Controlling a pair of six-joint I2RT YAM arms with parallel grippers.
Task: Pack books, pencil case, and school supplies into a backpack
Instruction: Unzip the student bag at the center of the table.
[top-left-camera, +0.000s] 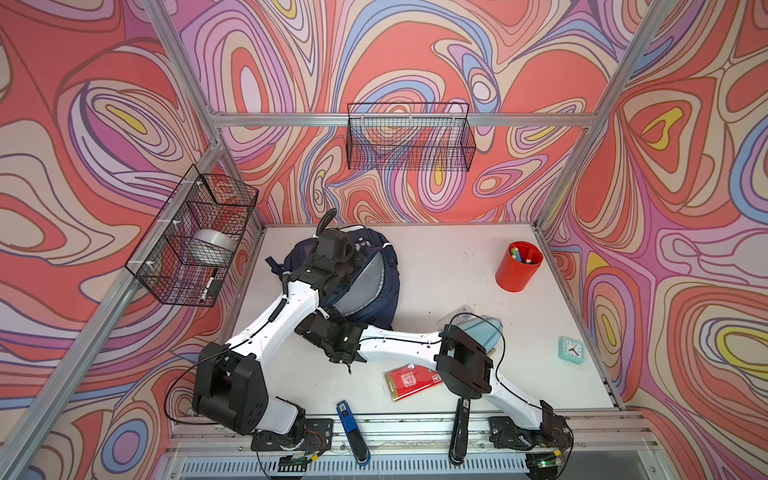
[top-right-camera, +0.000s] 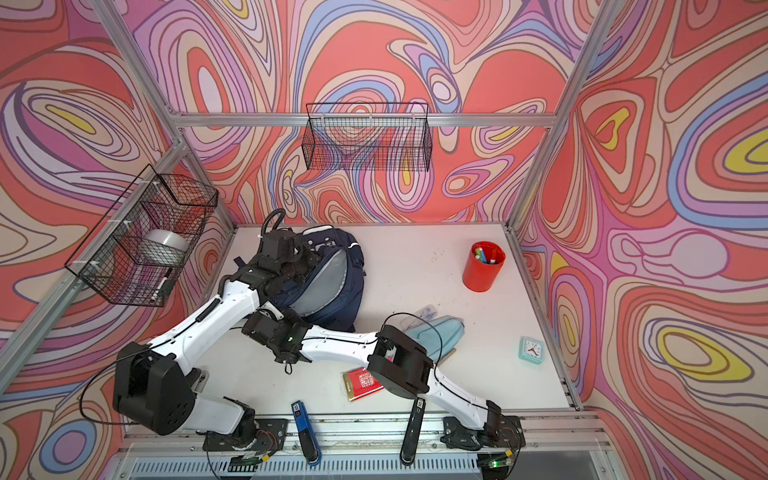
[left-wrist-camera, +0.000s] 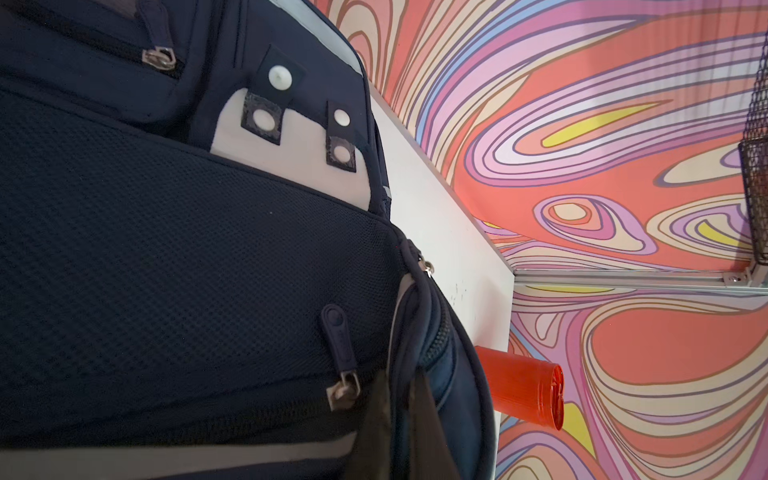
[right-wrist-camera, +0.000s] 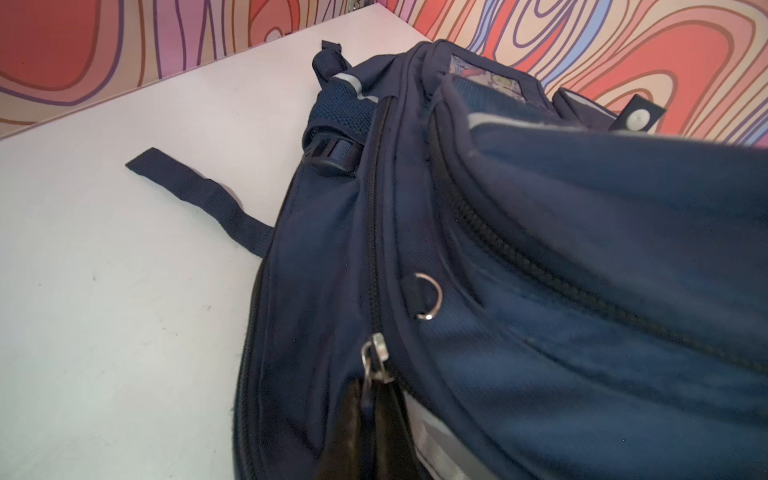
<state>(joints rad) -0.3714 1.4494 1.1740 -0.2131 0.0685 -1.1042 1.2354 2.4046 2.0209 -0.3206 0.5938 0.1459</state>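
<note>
**Both grippers pinch the blue backpack**

The left gripper (left-wrist-camera: 401, 399) is pinched shut. Its dark fingers (left-wrist-camera: 432, 436) squeeze the edge of the backpack (left-wrist-camera: 187, 270), right by a zip. The right gripper (right-wrist-camera: 374, 407) is pinched shut too. It holds the little metal zip pull (right-wrist-camera: 375, 356) on the side of the backpack, low down by the table (right-wrist-camera: 104, 291).

In both top views the left arm reaches over the backpack (top-left-camera: 384, 307) (top-right-camera: 345, 299). The right arm stretches across the table and meets it at the near side of the bag. The backpack lies at the far left of the white table, close to the back wall.

A small clear window with a pattern in it is set in the bag.

The light-blue pencil case (top-left-camera: 484, 330) lies on the right half of the table, partly hidden behind the right arm. A small clear packet (top-left-camera: 461, 311) touches its far side. A thin tan stick (top-right-camera: 450, 354) pokes out just beside its near side. The flat red packet (top-left-camera: 409, 380) lies near the front edge, partly under the right arm.

A red cup (top-left-camera: 517, 270) of markers stands at the far right. A small green clock (top-left-camera: 570, 351) sits by the right wall. A blue stapler (top-left-camera: 351, 428) and a black stapler (top-left-camera: 459, 428) lie over the front rail.
</note>
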